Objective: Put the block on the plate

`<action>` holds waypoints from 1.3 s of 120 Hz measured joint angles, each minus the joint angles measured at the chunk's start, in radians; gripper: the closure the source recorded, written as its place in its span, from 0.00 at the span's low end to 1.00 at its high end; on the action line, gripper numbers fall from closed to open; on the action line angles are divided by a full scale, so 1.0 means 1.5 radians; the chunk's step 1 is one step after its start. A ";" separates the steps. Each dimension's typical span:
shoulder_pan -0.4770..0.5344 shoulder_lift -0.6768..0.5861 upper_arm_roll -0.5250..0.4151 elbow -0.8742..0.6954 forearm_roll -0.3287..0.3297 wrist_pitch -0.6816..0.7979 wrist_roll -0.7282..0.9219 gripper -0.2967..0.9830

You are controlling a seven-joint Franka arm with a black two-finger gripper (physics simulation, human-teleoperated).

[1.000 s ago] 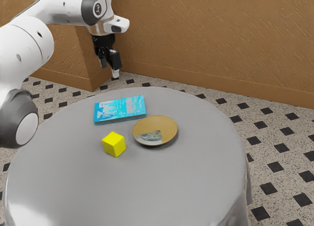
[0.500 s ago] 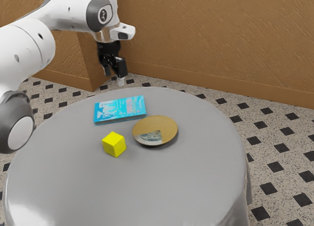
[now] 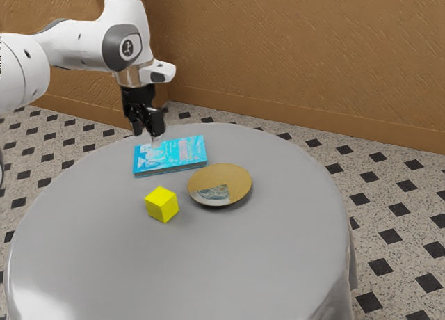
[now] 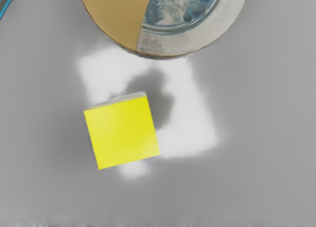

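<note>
Exterior view: round grey cloth-covered table (image 3: 243, 264) is below the fingers of the black two-finger gripper (image 3: 147, 138). Flat turquoise rectangular book (image 3: 184, 153) lies lower than the fingertips, which overlap its left end in that view. Round tan plate with blue-and-white patterned section (image 3: 233, 177): below fingers, off to the exterior view's right. Fingers spread, nothing between them. Solid yellow cube block (image 3: 161, 204): on tabletop, well below fingers, near plate, not touching it; wrist view confirms gap.
</note>
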 joint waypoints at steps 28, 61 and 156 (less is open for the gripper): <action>-0.003 -0.007 -0.005 -0.087 0.004 0.082 -0.006 0.23; -0.008 -0.007 -0.013 -0.142 0.000 0.154 -0.032 0.23; 0.029 -0.026 -0.020 -0.250 0.003 0.225 -0.120 0.23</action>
